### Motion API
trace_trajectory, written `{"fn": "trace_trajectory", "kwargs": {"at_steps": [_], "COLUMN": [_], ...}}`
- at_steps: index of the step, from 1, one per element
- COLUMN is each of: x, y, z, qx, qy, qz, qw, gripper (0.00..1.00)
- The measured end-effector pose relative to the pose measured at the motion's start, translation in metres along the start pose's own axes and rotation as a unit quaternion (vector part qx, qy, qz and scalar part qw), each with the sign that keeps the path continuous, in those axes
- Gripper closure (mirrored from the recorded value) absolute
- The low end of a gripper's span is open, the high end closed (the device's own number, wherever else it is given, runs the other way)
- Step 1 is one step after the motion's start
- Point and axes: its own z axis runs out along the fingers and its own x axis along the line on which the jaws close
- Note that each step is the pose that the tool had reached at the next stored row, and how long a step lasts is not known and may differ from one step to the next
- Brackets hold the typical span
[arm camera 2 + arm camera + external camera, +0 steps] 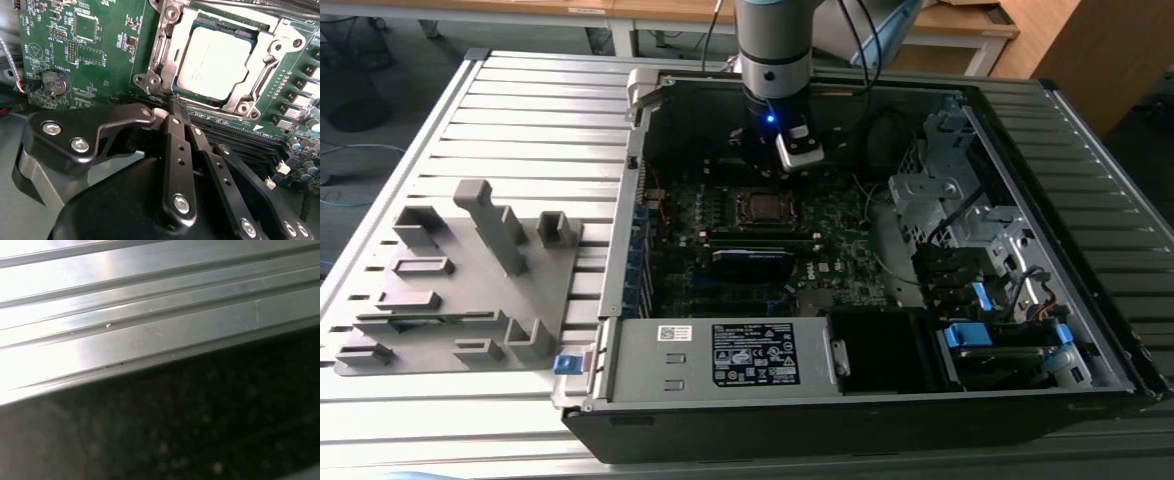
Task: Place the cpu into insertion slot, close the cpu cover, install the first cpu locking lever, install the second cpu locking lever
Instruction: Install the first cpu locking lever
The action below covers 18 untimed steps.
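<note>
End effector (176, 106), drawn narrow, hangs close by a corner of the cpu cover (161, 50), which lies flat to pin the seated cpu (215, 62).

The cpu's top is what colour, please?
The cpu is pale silver-grey; the second wrist view shows it best.

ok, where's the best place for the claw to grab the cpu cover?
Probably the frame's outer rim. The cpu cover lies flat around the cpu, a thin plate with an open middle, so there's no body to pinch across. Come low from the corner where the claw sits and nip the rim through its thickness.
</note>
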Motion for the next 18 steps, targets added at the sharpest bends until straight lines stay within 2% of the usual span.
{"fn": "trace_trajectory", "kwargs": {"at_steps": [5, 13, 18], "x": [-0.0009, -0.0034, -0.0035], "y": [0.0006, 0.0023, 0.0024], "z": [-0.0073, -0.0260, -0.0266], "qx": [-0.0004, -0.0005, -0.0006], "qy": [0.0003, 0.0004, 0.0003], "qz": [0.000, 0.000, 0.000], "qw": [1.00000, 1.00000, 1.00000], "gripper": [0.89, 0.89, 0.89]}}
